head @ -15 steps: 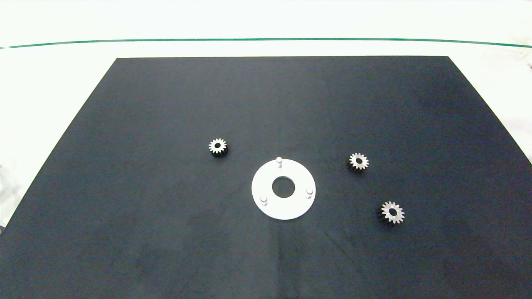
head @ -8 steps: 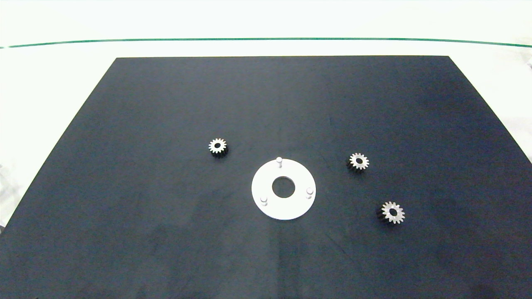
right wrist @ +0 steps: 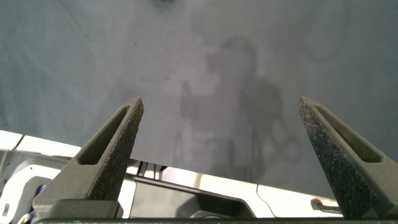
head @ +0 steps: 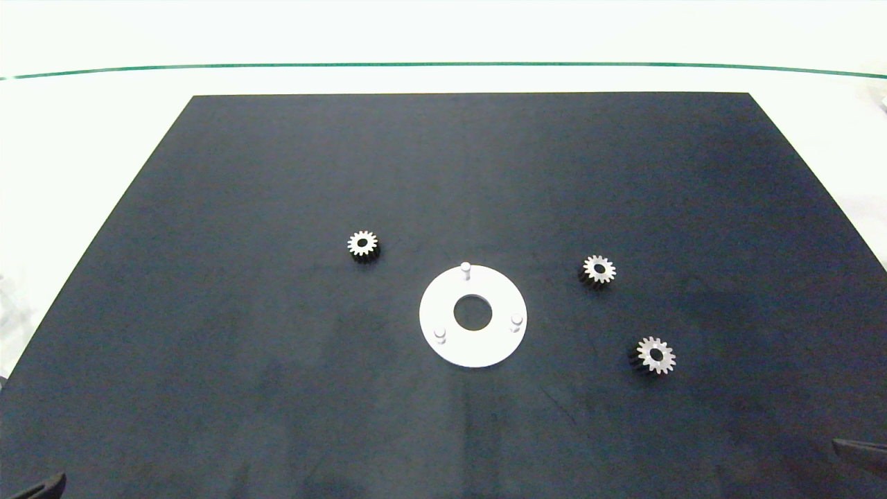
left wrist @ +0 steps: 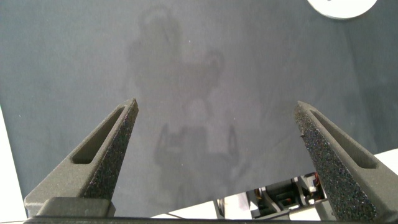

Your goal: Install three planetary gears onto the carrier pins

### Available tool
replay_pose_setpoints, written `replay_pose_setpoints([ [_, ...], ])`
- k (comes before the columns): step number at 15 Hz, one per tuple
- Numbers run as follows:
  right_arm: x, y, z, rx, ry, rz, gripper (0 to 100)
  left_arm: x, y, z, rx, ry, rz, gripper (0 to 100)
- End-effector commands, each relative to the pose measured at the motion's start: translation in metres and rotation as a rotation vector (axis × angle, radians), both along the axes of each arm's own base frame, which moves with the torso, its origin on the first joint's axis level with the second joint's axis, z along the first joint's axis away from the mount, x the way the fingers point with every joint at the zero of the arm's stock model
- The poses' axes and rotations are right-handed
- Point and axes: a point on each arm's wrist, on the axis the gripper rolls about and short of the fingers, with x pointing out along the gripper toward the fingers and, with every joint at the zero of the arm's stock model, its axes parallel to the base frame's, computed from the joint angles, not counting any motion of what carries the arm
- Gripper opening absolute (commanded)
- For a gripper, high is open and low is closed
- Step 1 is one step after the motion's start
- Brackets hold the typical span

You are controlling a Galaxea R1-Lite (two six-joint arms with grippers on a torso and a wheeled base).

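Three small silver planetary gears lie flat on the black mat: one [head: 363,244] to the left of the white disc [head: 499,339], one [head: 599,269] to its right and one [head: 655,355] nearer on the right. The three carrier pins [head: 466,267], [head: 439,334], [head: 515,320] stand bare on the disc. My left gripper [left wrist: 216,106] hovers open over bare mat near the front left, with the disc's rim [left wrist: 342,7] just showing beyond it. The right gripper [right wrist: 221,101] is open over bare mat at the front right. Neither holds anything.
The black mat [head: 277,173] covers most of the white table [head: 83,138]. A dark tip of the left arm [head: 45,486] shows at the mat's front left corner and a tip of the right arm [head: 859,449] at the front right edge.
Dark tips of both arms have come into the head view at the front corners. The gears and the disc have not moved.
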Motion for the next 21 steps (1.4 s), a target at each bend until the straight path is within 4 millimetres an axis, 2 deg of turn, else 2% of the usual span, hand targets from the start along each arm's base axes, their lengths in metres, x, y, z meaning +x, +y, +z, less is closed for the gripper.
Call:
replay_pose_setpoints([
  [1, 0.043, 0.006, -0.004, -0.038, 0.045, 0.045, 100, 0.008, -0.001, 0.008, -0.016, 0.01, 0.002, 100],
  [4, 0.077, 0.01, -0.013, -0.047, 0.073, 0.045, 100, 0.014, -0.002, 0.009, -0.02, 0.018, 0.001, 100],
  [7, 0.098, 0.017, -0.025, -0.054, 0.112, 0.064, 100, 0.019, -0.003, 0.01, -0.02, 0.023, -0.002, 100],
  [14, 0.12, 0.045, -0.023, -0.084, 0.126, 0.178, 100, 0.019, -0.003, 0.01, -0.018, 0.021, -0.001, 100],
  [21, 0.132, 0.056, -0.033, -0.237, 0.129, 0.282, 100, 0.02, -0.003, 0.01, -0.02, 0.026, -0.016, 100],
])
